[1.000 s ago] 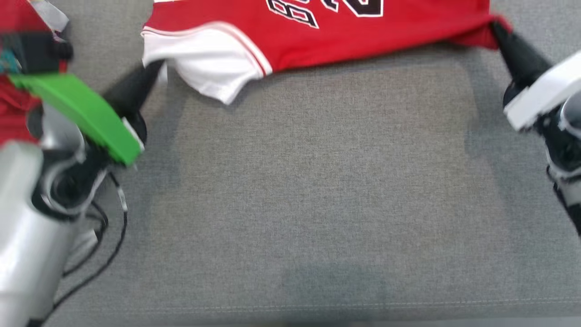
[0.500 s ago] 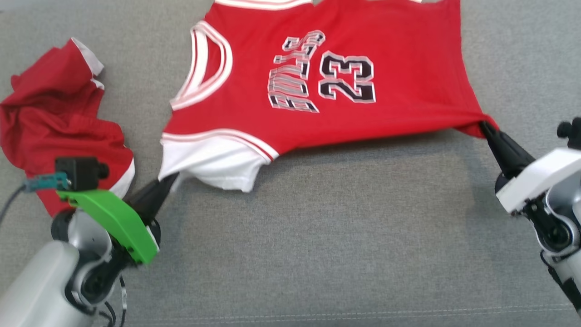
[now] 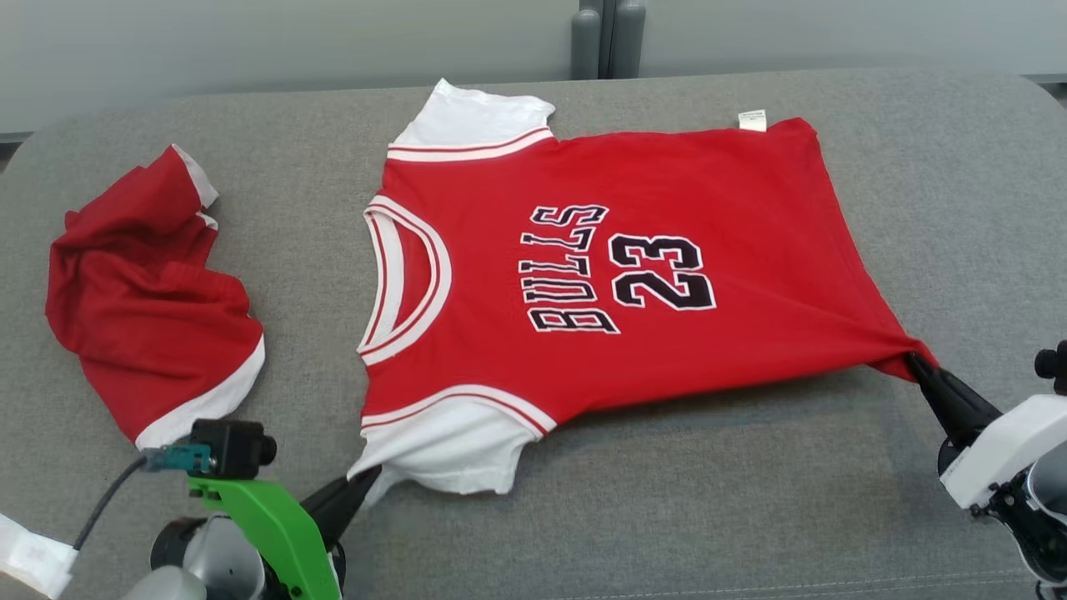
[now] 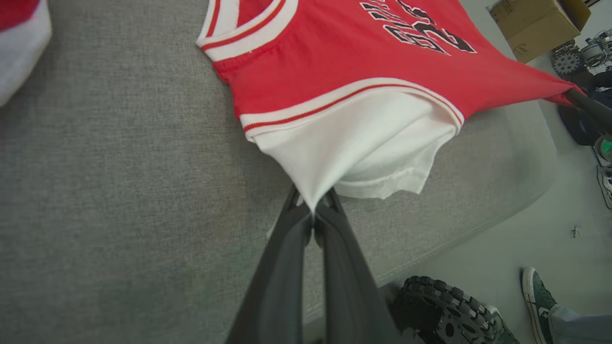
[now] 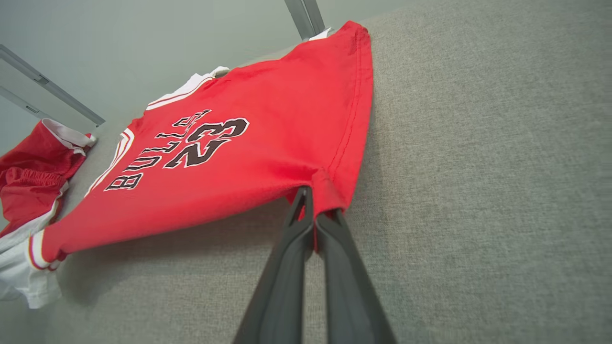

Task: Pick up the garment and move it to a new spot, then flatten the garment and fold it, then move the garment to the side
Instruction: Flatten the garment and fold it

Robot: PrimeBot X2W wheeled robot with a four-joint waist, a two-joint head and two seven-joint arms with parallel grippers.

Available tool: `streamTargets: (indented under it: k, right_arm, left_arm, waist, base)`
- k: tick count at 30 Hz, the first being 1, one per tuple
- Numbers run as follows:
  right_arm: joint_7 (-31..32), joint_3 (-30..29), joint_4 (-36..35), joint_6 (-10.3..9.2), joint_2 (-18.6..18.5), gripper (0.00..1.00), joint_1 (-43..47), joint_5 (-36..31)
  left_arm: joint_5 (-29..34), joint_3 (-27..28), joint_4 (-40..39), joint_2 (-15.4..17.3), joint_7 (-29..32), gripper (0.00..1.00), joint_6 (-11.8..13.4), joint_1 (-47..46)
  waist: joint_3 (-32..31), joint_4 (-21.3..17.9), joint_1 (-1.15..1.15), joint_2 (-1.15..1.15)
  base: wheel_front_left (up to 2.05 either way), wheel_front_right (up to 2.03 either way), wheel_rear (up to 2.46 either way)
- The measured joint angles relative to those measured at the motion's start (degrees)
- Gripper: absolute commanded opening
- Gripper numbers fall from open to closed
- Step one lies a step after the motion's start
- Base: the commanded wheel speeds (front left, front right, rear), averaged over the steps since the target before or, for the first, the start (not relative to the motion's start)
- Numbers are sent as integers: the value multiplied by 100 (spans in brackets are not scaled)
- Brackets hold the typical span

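Observation:
The garment [image 3: 633, 275] is a red shirt with white sleeves and black "BULLS 23" lettering, spread front-up across the grey cushion [image 3: 667, 517], neck to the left. My left gripper [image 3: 367, 477] is shut on the near white sleeve [image 4: 354, 143], pinching its edge at the fingertips [image 4: 313, 215]. My right gripper [image 3: 915, 362] is shut on the near hem corner [image 5: 330, 191], which is pulled to a point and lifted slightly. The near edge of the garment [image 5: 229, 157] hangs stretched between both grips above the cushion.
A crumpled pair of red shorts [image 3: 142, 308] with white trim lies at the cushion's left. The cushion's front edge is close below both grippers. In the left wrist view, a cardboard box [image 4: 535, 24], a black wheel [image 4: 440, 315] and a person's shoe [image 4: 538, 298] are on the floor.
The head camera has tilted up, so the whole garment and the cushion's back edge now show. Both grippers stay shut on the same sleeve and hem corner.

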Motion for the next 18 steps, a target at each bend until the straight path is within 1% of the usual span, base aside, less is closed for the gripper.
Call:
streamTargets:
  k: [1,3,6,12,18]
  right_arm:
    - [27,97,-2,0,-133,0,137,-10]
    - [44,196,-25,0,-222,0,254,-11]
    - [136,350,-118,1,-282,0,285,-10]
    - [312,500,-171,0,-456,0,447,-2]
    - [363,537,-163,0,-516,0,485,-15]
  left_arm:
    - [-36,-100,-40,-2,83,0,58,132]
    - [-40,-172,-66,-2,143,0,115,264]
    - [-41,-183,-158,8,162,0,210,417]
    - [-38,-175,-272,14,157,0,276,480]
    - [16,-134,-322,22,56,0,354,490]
  waist:
    - [-59,4,0,0]
    - [-96,24,0,0]
    - [-114,49,0,0]
    - [-60,66,0,0]
    - [73,67,0,0]
  base:
    - [0,0,0]
    - [0,0,0]
    - [0,0,0]
    - [0,0,0]
    - [0,0,0]
